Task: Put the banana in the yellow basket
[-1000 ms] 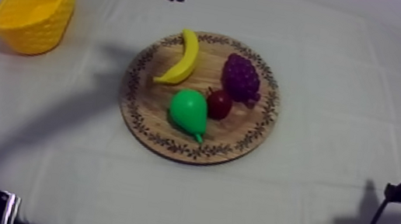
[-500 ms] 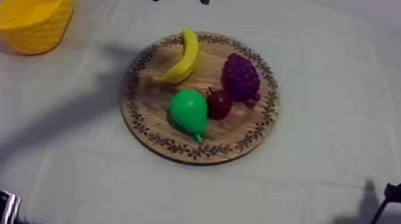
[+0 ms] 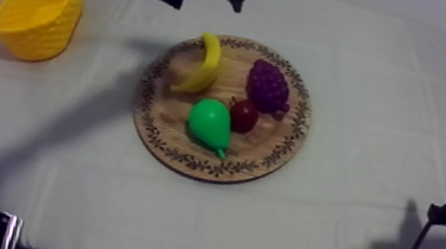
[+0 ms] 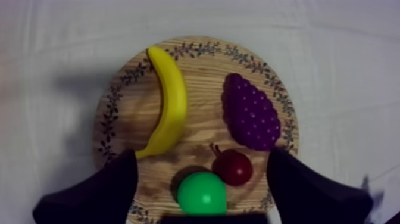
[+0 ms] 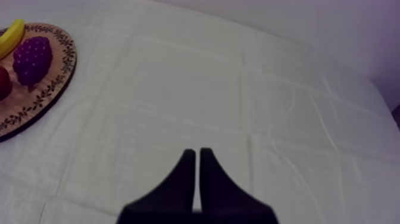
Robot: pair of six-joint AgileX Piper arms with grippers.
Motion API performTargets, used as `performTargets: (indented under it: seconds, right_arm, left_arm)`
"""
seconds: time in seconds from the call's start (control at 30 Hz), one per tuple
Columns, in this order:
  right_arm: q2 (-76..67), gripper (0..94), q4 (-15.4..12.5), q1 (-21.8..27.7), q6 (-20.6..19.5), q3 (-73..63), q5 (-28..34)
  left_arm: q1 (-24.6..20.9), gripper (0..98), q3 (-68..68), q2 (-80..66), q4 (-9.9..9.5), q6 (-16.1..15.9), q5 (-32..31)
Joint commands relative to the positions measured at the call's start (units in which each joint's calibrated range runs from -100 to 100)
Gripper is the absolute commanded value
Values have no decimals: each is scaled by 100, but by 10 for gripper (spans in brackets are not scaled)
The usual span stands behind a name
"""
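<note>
Wooden and round, one board (image 3: 266, 147) with a patterned rim carried four toy fruits: one banana (image 3: 204, 66) on its far left part, one bunch of grapes (image 3: 268, 86) at far right, one pear (image 3: 209, 124) and one small red fruit (image 3: 244, 115) nearer, while one yellow basket (image 3: 40, 11) stood well apart at the far left. My left gripper (image 4: 203, 156) hung over the board, spread wide with nothing between its fingers, and my right gripper (image 5: 197, 154) was pressed together over bare cloth (image 3: 349, 227) to the board's right. That grey-white cloth, creased in lines, ran to a plain pale wall (image 5: 286, 18) at the far side.
</note>
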Motion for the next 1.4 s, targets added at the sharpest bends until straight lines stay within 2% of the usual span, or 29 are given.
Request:
performTargets:
  seconds: [0.0, 0.33, 0.87, 1.1, 1.37]
  right_arm:
    - [4, 6, 1, 2, 0, -3, 2]
    - [4, 6, 1, 2, 0, -3, 2]
    - [4, 6, 1, 2, 0, -3, 2]
    - [4, 6, 1, 2, 0, -3, 2]
    - [4, 6, 1, 2, 0, -3, 2]
  left_arm:
    - [-29, 826, -53, 241, 53, -37, 2]
    - [-127, 822, -563, 1333, 263, -126, -24]
    - [-289, 807, -1528, 2814, 769, -301, -5]
    - [-334, 790, -1864, 3114, 826, -317, 173]
    - [-344, 701, -2305, 3416, 875, -317, 396]
